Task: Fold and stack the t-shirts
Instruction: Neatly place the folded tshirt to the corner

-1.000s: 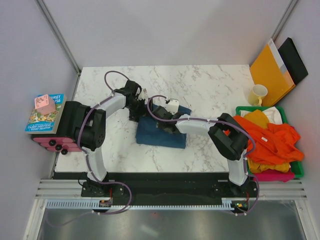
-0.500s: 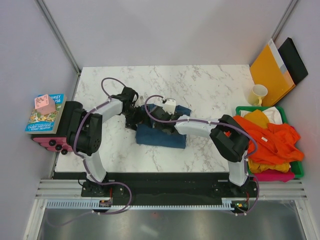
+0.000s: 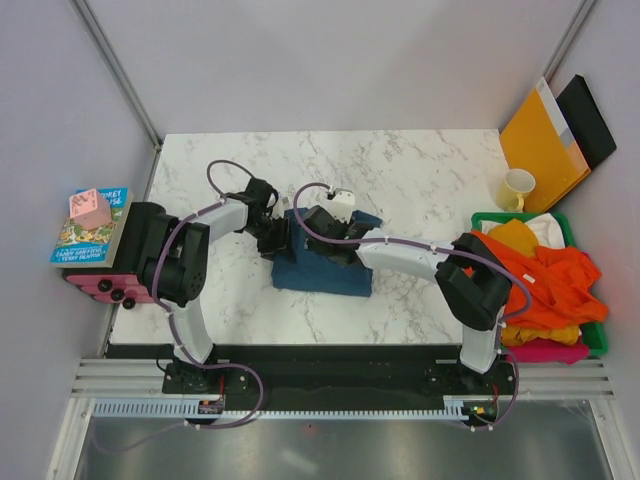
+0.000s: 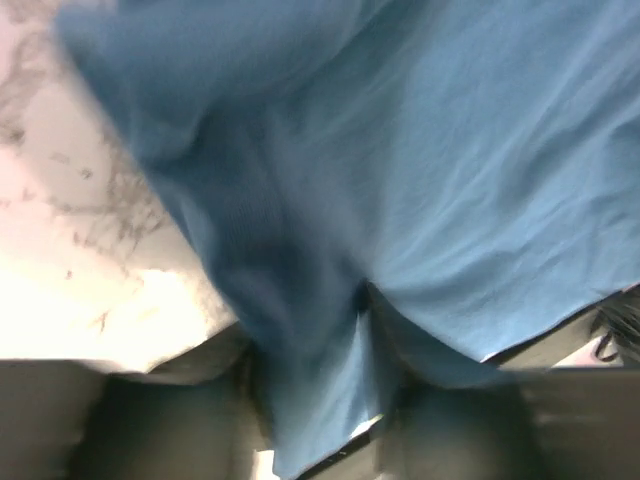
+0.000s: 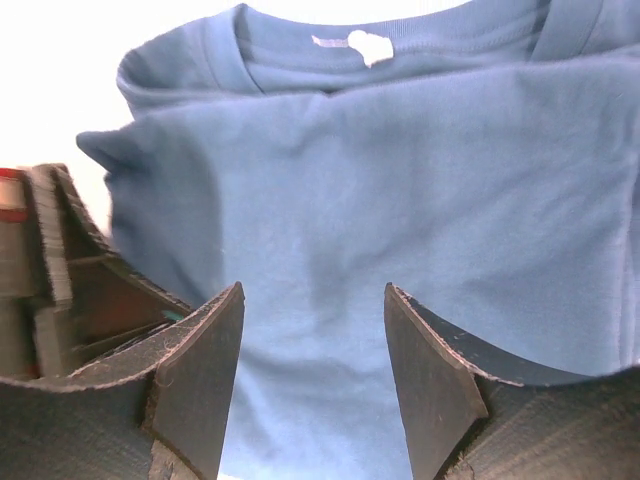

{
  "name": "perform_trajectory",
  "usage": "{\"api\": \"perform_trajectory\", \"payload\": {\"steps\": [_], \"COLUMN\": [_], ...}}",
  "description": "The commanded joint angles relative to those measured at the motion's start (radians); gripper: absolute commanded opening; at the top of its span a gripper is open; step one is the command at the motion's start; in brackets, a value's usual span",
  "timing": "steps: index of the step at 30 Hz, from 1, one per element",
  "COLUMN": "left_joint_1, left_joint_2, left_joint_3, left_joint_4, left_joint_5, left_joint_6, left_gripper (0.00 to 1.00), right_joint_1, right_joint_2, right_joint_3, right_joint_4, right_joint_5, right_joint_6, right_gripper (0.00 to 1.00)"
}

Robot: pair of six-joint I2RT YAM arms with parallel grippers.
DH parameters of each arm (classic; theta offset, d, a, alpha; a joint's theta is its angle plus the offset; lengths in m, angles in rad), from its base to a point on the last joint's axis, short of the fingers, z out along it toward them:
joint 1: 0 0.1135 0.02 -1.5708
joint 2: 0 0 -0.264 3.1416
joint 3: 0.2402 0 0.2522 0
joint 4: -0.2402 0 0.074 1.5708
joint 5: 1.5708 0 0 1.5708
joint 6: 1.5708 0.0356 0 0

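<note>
We saw the left tool [image 3: 274, 236] clamped on the tee [image 3: 330, 268], midway between the side edges of the surface [image 3: 420, 170]; the right tool [image 5: 313, 300] hovered over it, spread apart.

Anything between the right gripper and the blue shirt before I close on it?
Nothing visible. The right gripper is open directly over the blue t-shirt, with only bare cloth below. The left gripper is beside it at the shirt's left edge, with cloth bunched between its fingers.
</note>
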Motion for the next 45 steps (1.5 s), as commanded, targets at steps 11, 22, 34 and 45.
{"api": "perform_trajectory", "payload": {"steps": [11,22,34,45], "left_joint_1": [-0.018,0.068,0.234,0.303], "left_joint_2": [0.025,-0.171,-0.122,0.102], "left_joint_3": [-0.046,0.026,0.124,0.491], "left_joint_4": [0.022,-0.181,-0.179,-0.196], "left_joint_5": [0.004,-0.111,-0.18,-0.208], "left_joint_6": [0.087,0.33,0.417,0.333], "left_gripper": [0.02,0.02,0.02,0.02], "right_joint_1": [0.006,0.017,0.021,0.023], "right_joint_2": [-0.106,-0.124,-0.14,-0.18], "right_joint_3": [0.01,-0.06,-0.086,-0.126], "right_joint_4": [0.015,0.024,0.045,0.047], "right_joint_5": [0.029,0.025,0.002,0.017], "right_joint_6": [-0.024,-0.041,-0.072,-0.087], "right_gripper": [0.66,0.66,0.66,0.66]}}
